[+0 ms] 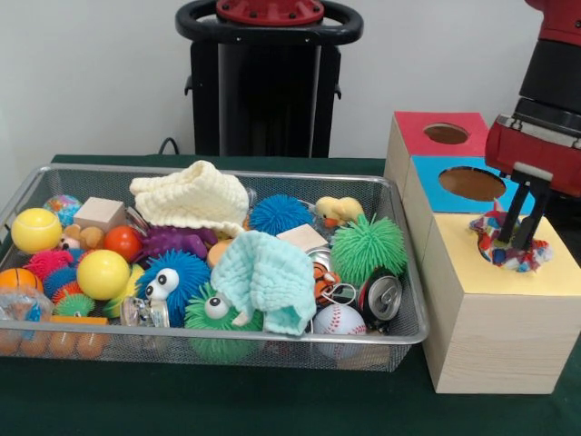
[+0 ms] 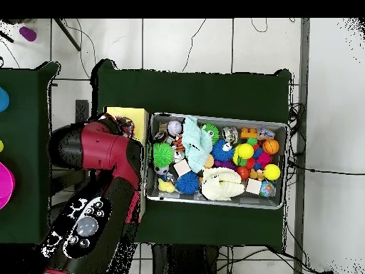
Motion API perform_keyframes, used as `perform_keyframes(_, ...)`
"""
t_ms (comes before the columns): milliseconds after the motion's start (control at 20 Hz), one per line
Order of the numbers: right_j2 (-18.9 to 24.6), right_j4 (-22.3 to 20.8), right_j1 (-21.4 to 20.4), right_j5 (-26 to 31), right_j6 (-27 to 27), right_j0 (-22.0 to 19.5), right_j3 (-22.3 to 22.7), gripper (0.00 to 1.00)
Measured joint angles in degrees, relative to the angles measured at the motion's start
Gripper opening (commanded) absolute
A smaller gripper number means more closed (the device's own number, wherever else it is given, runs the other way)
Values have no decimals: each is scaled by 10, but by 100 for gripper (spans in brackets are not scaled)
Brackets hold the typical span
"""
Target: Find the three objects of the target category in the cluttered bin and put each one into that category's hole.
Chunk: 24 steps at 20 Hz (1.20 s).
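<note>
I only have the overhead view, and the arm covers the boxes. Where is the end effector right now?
Observer: The end effector is down at the yellow-topped box, right at a multicoloured toy lying there.
Operator: Is the toy through the hole?
Observer: No, most of it sits above the top, hiding any hole beneath it.
Operator: What about the other holes?
Observer: The red-topped box and the blue-topped box each show an open round hole.

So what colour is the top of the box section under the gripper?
Yellow top; the gripper holds a multicoloured fabric ball there. Front view shows it best.
</note>
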Motion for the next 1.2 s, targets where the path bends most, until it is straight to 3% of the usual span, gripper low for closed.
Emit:
perform_keyframes(400,7,5,4,-50,0,-1,2,0)
perform_keyframes(600,38,2,10,-133,0,-21,12,0)
perform_keyframes(800,84,-27,6,-222,0,-61,20,0)
perform_keyframes(900,117,-63,7,-275,0,-98,26,0)
perform_keyframes(1200,166,-141,12,-323,0,-160,48,0)
